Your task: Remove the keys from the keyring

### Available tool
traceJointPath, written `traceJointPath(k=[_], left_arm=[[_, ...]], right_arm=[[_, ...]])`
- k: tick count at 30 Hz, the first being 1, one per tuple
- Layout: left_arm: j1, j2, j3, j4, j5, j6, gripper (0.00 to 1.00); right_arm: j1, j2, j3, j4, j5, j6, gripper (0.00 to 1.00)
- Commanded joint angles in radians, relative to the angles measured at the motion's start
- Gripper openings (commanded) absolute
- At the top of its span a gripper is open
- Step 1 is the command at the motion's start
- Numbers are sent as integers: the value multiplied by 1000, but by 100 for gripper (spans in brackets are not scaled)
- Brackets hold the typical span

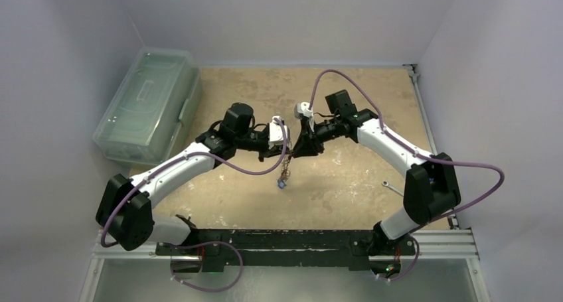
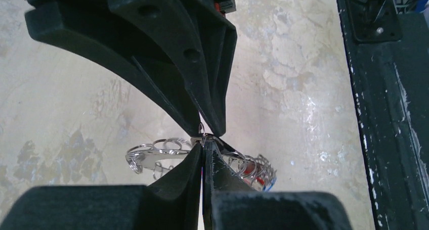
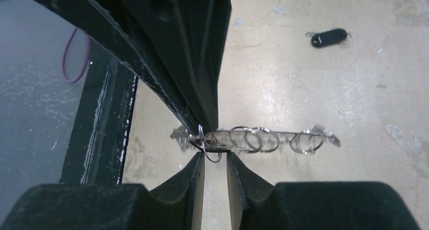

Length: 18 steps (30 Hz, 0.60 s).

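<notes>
The large thin silvery keyring (image 3: 273, 135) hangs edge-on at mid-frame, above the mottled beige table (image 3: 313, 88). Its small metal rings (image 2: 257, 173) dangle below it. The left gripper (image 2: 203, 150) pinches the keyring's rim, fingers pressed together. The right gripper (image 3: 215, 158) meets it there with fingers narrowly parted; whether they grip, I cannot tell. A black oval fob (image 3: 329, 38) lies at the upper right.

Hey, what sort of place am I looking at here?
Probably a robot test cell in a lab: plain walls box in a worn tabletop, two robot arms are bolted to a rail, and a clear plastic storage box sits alongside.
</notes>
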State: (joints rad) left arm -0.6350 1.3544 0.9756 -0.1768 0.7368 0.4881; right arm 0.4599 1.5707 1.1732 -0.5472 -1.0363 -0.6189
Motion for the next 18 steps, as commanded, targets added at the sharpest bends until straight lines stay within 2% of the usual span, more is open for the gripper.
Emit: traceJointPath(k=[1,4,9,13,16,18], left_arm=[[7,-37,-35,217,79,-102,0],[16,-43,-58,255,98,-122,0],[26,-58,-86,278,123,-101,0],[28,-64,-93,283,138,-86,0],[28,-64,-95,291,139,-90,0],[28,-64,-94,300,139,-101,0]], right_arm=[[-2,-85,-8,77,-68,6,25],[-15,-85,6,47,-84,-20,26],[-42,-81,42,-10,-126,-83,36],[-43,-74,58,-43,-129,-121,30],[-42,-69,59,-46,-139,-137,21],[-38,-65,54,-38,-143,-137,21]])
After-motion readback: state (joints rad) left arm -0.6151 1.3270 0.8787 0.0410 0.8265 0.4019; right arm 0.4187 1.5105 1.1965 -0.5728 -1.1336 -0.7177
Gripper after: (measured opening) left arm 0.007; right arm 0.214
